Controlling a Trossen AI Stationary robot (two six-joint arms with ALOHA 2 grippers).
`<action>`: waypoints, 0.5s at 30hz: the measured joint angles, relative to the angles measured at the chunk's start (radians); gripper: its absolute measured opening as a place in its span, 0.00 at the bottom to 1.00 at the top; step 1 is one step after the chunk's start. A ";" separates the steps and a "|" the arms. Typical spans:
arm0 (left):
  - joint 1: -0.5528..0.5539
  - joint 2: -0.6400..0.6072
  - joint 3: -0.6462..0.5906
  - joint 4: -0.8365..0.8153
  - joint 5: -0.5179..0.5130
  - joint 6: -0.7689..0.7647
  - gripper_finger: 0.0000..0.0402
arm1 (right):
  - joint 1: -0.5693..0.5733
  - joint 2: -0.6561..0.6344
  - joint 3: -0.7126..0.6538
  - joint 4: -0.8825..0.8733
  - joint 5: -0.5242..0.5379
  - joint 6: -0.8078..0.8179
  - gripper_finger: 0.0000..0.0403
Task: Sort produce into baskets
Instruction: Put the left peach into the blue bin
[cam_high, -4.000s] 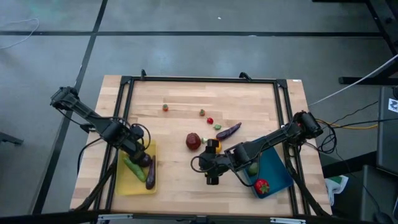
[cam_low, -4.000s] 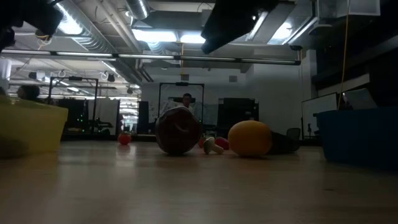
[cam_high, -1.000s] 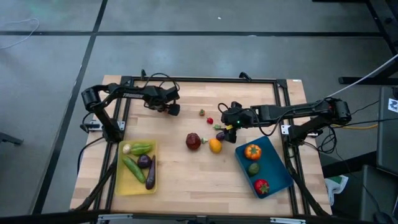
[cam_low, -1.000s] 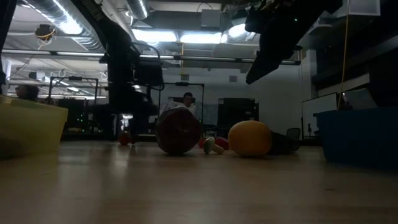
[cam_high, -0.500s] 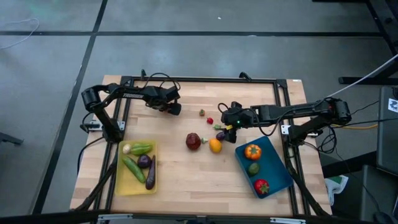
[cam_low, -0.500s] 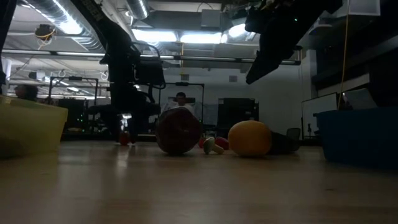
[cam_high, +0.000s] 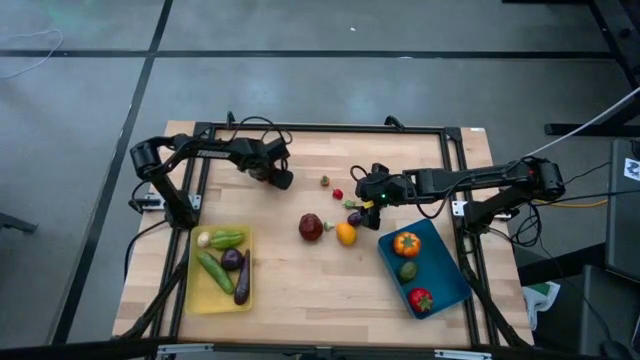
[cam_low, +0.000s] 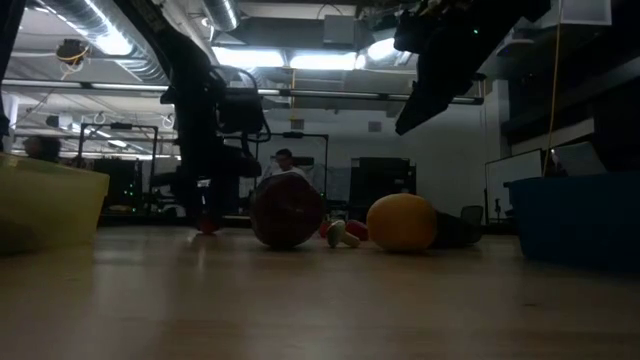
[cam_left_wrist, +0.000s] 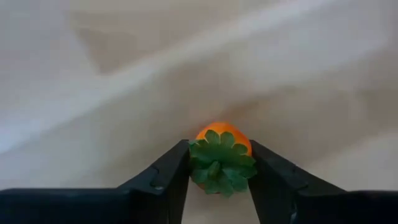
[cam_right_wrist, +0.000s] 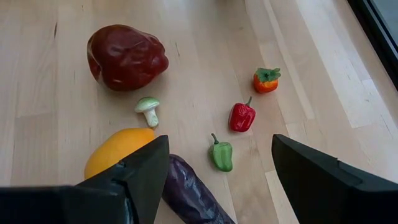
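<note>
My left gripper (cam_high: 281, 179) stands at the far left of the table, shut on a small orange produce piece with a green leafy top (cam_left_wrist: 221, 144). My right gripper (cam_high: 363, 207) hangs open above the middle group: a dark red bell pepper, an orange (cam_right_wrist: 117, 157), a purple eggplant (cam_right_wrist: 194, 200), a small green pepper (cam_right_wrist: 221, 155), a red pepper (cam_right_wrist: 242, 117) and a white mushroom (cam_right_wrist: 148, 109), all lying on the wood. The yellow basket (cam_high: 193, 298) and the blue basket (cam_high: 447, 282) sit near the front, each holding produce. My left gripper pinches the small orange piece between its two fingers (cam_left_wrist: 166, 179), which lie against the sides of its leafy green top (cam_left_wrist: 200, 155). The fingers come from above, pointing steeply down. In the low view the piece (cam_low: 208, 226) sits at table level below them.
Another small orange piece with a green top (cam_right_wrist: 266, 79) lies toward the far side. The yellow basket holds a cucumber (cam_high: 214, 271), a green pepper and eggplants; the blue basket holds an orange pepper (cam_high: 406, 243), an avocado and a red piece. A black frame (cam_high: 330, 128) rims the table.
My left gripper has moved from over the yellow basket down to the far left, rolled a little about its own axis, and shut its fingers onto the small orange piece. The right arm has moved across to above the middle group.
</note>
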 joint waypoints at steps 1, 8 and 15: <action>-0.005 -0.001 0.000 0.008 0.028 0.013 0.35 | 0.000 0.000 0.000 0.000 0.000 0.000 0.70; -0.037 -0.044 0.010 0.116 0.311 0.094 0.36 | 0.001 0.000 0.000 0.033 -0.001 -0.044 0.70; -0.103 -0.073 0.010 0.298 0.511 0.047 0.36 | 0.001 0.000 0.000 0.168 -0.027 -0.125 0.70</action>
